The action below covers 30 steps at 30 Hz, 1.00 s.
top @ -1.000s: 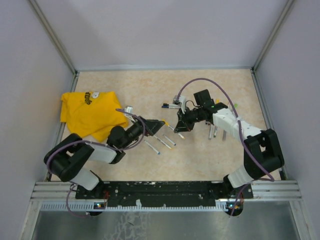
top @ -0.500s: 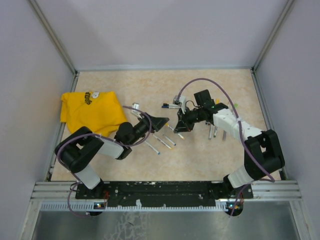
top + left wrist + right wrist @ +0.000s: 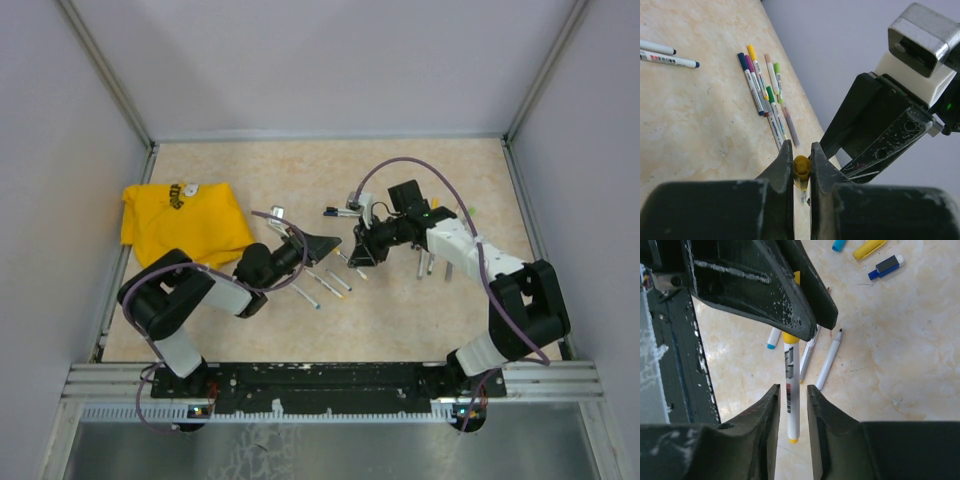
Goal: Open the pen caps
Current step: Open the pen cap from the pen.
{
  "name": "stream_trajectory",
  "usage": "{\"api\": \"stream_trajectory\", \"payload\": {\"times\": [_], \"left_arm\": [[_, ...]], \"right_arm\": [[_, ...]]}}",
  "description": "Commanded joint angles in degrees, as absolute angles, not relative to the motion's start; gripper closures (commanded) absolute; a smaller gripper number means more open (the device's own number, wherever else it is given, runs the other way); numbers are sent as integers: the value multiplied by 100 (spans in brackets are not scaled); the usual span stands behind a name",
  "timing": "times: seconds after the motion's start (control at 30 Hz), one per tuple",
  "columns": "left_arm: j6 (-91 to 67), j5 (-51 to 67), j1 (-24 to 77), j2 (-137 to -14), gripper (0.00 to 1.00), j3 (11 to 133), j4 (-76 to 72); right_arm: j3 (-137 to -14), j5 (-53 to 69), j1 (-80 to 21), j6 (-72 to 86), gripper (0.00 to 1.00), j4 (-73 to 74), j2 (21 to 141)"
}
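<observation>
While poised over the middle of the desk [image 3: 400, 180], pinches a yellow pen cap [image 3: 801, 169] in the left hand [image 3: 801, 150], fingers closed hard on it.

Lines the pen's long axis up from hand to hand, across the desk: cap end toward the left edge, whitish barrel [image 3: 791, 405] running away toward the right edge and front between the fingers of the right hand [image 3: 792, 387]. Sets those fingers only narrowly apart, one on each side of the barrel; cannot tell whether gripping or merely flanking. Shows loose pens [image 3: 762, 95] lying flat nearer the right edge, loose caps [image 3: 885, 266] scattered on the desk, and a yellow cloth [image 3: 180, 225] by the left edge.
</observation>
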State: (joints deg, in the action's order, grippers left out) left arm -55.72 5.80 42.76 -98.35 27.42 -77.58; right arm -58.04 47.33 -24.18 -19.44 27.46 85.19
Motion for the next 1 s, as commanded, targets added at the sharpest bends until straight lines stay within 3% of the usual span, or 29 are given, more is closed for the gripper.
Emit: {"api": "stream_trajectory", "payload": {"times": [0.0, 0.1, 0.33, 0.43, 0.5, 0.53, 0.97], "left_arm": [[-5593, 839, 4315, -9943, 100, 2788, -8142], [-5630, 973, 4315, -9966, 100, 2803, -8322], [-5631, 1046, 4311, -9981, 100, 2787, -8592], [-5578, 976, 4295, -9914, 100, 2783, -8572], [-5553, 946, 4218, -9847, 100, 2757, -8514], [-5552, 945, 4147, -9807, 100, 2748, -8494], [-5440, 791, 2402, -9059, 100, 2646, -7962]], "right_arm": [[-5799, 4869, -2417, -1926, 65, 2476, 8215], [-5780, 4844, -2454, -1908, 61, 2447, 8220], [-5773, 4648, -2647, -1898, 61, 2417, 8370], [-5779, 4631, -2717, -1926, 72, 2444, 8401], [-5806, 4631, -2756, -1988, 95, 2515, 8423], [-5814, 4638, -2767, -2019, 100, 2546, 8427], [-5777, 4573, -2959, -2271, 100, 2643, 8587]]}}
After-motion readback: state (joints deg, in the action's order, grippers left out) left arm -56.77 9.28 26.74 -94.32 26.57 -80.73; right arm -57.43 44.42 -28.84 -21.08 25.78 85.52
